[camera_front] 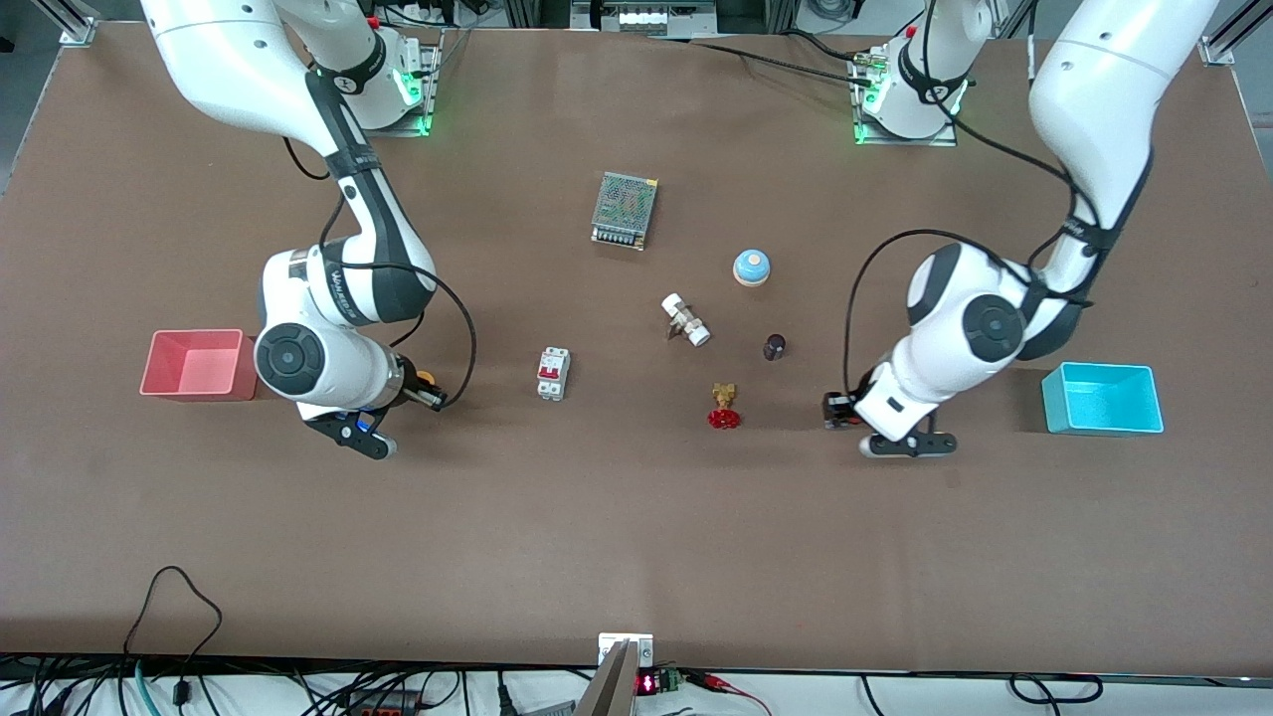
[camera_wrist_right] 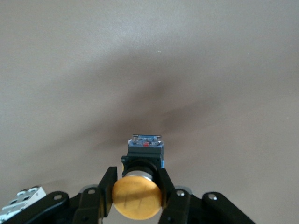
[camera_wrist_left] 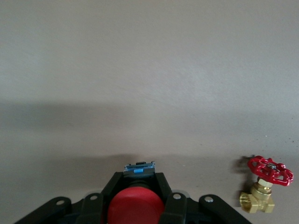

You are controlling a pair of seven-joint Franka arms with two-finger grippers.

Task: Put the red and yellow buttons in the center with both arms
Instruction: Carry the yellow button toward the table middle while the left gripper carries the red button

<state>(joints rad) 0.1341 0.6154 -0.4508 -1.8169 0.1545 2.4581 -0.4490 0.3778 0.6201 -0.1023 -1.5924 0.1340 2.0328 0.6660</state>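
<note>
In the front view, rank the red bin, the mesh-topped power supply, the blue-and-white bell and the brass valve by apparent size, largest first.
1. red bin
2. power supply
3. and 4. bell and brass valve: too alike to rank.

The red button (camera_wrist_left: 136, 205) is cut off by the left wrist view's edge. In the front view the left arm (camera_front: 930, 383) hides most of it.
</note>
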